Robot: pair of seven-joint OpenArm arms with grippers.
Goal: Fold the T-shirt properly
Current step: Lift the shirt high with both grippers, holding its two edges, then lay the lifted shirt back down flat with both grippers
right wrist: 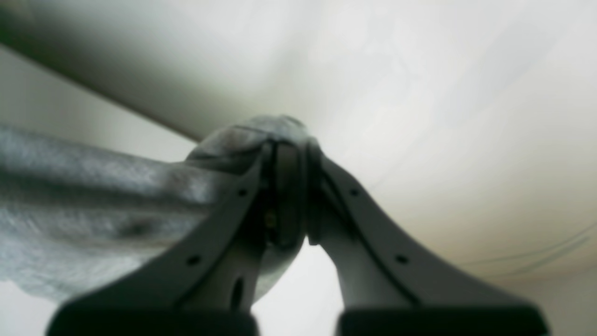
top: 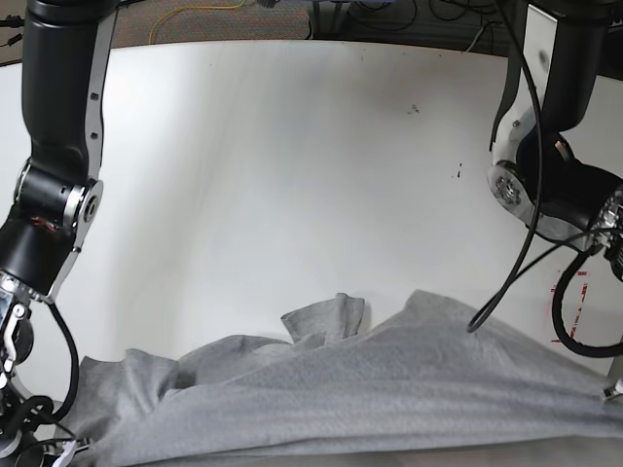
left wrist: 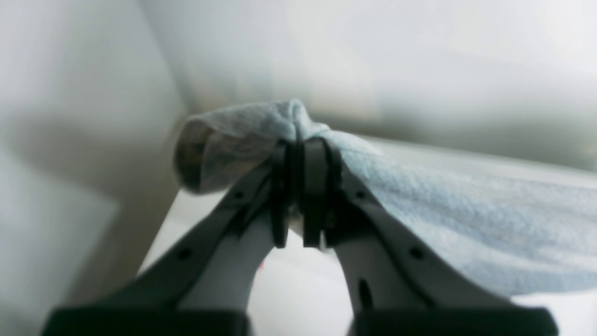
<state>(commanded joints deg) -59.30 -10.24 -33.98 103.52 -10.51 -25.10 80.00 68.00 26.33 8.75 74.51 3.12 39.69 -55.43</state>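
Fabric fills the nearest part of the base view: the T-shirt [top: 370,389] is stretched across the bottom edge, grey and wrinkled, and it reaches from the lower left corner to the lower right one. No lettering can be seen on the side that shows.

In the left wrist view, the left gripper [left wrist: 301,154] has its two dark fingers pressed together on a bunched edge of the T-shirt [left wrist: 466,210]. A small knot of cloth stands out above the fingertips, and from there the fabric runs away to the right of that picture, pulled rather flat.

In the right wrist view, the right gripper [right wrist: 291,151] is also closed on a gathered bit of the T-shirt [right wrist: 93,205]. The cloth wraps over the fingertips and goes off to the left of that picture in long folds.

Farther back in the base view, one sleeve [top: 326,319] lies folded on the white table [top: 292,165]. Beyond it the two black arms rise at both sides. At the far edge of the table some cables [top: 389,15] lie on the floor.
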